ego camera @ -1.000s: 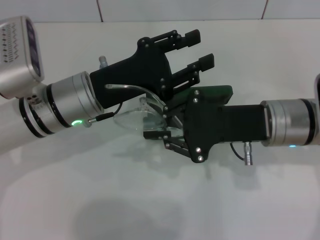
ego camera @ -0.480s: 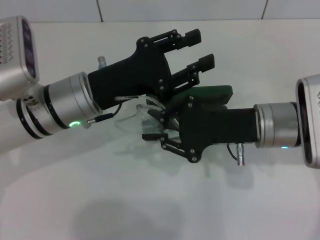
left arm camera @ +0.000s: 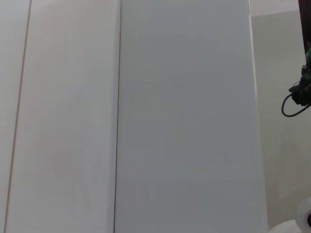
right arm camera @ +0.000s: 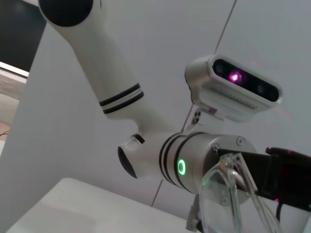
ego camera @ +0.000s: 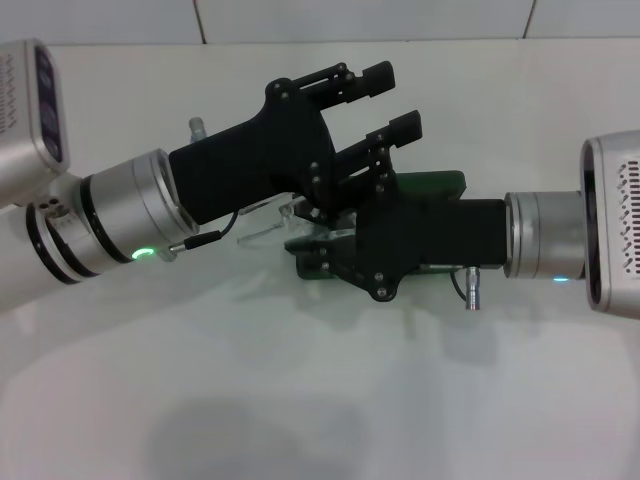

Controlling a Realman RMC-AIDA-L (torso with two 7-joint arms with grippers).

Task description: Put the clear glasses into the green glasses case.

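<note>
Not much else around: just a plain white table [ego camera: 330, 400] taking up most of the head view, with shadows falling on it near the front edge. Behind it there's a white tiled wall [ego camera: 300, 18] with dark grout lines, and the left wrist view shows white wall panels [left arm camera: 184, 121] split by thin vertical seams.
</note>
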